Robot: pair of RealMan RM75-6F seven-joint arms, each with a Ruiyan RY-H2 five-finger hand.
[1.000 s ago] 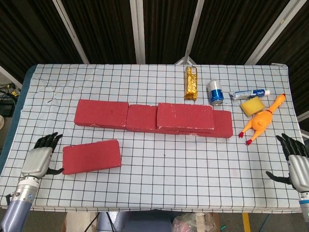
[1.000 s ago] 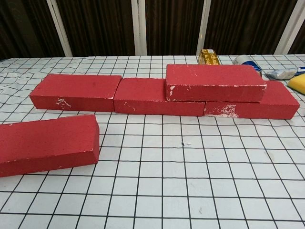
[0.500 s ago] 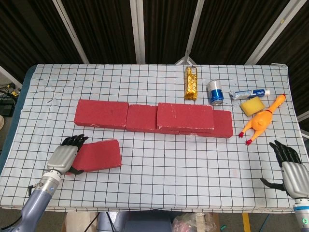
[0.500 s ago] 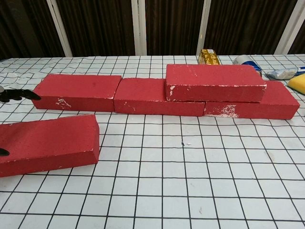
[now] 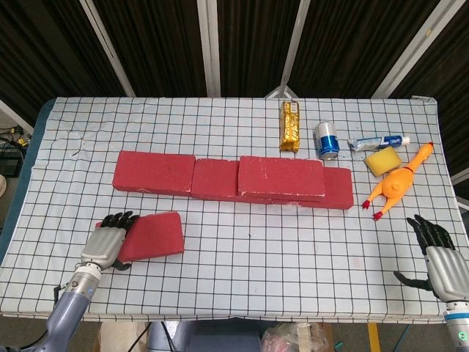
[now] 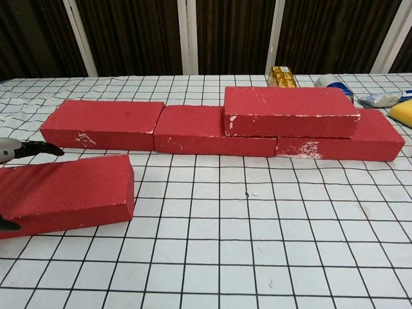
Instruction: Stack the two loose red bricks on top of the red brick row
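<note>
A row of red bricks (image 5: 154,172) lies across the middle of the table, and one more red brick (image 5: 282,176) is stacked on its right half, also seen in the chest view (image 6: 290,111). One loose red brick (image 5: 155,235) lies at the front left on the checked cloth. My left hand (image 5: 108,242) grips its left end, with the fingers (image 6: 35,150) over the far edge and the thumb on the near side. My right hand (image 5: 442,255) hovers open at the front right corner, holding nothing.
Behind the row's right end lie a gold packet (image 5: 291,126), a blue can (image 5: 326,139) and a toothpaste tube (image 5: 377,141). A yellow sponge (image 5: 382,161) and an orange rubber chicken (image 5: 396,183) sit right of the row. The table's front edge runs close to both hands.
My left hand has moved right from beside the loose brick onto its left end and closed around it. The right hand drifted slightly inward and down.
</note>
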